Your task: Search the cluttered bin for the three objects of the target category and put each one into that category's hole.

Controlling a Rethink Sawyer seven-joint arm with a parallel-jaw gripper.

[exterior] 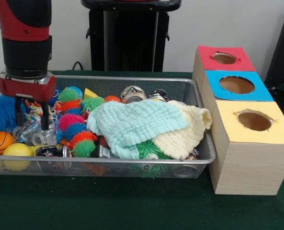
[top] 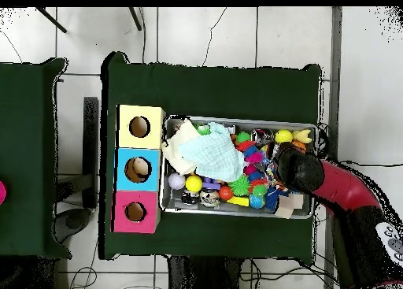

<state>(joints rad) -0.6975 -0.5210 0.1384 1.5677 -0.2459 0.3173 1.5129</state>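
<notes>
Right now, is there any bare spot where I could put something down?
Yes: the green cloth in front of the wire bin and the wooden box is bare. In the overhead view, a bare strip also borders the bin's other long side. The bin itself is crowded with toys and two cloths, with the gripper among them.

The gripper (exterior: 32,117) hangs over the left end of the wire bin (exterior: 199,160), fingers (exterior: 45,120) parted among spiky balls (exterior: 77,132). A mint cloth (exterior: 132,122) overlaps a cream cloth (exterior: 187,134). Red (exterior: 207,60), blue (exterior: 216,91) and yellow (exterior: 228,129) boxes with holes adjoin the bin's right side on the green worktop (exterior: 108,206).
</notes>
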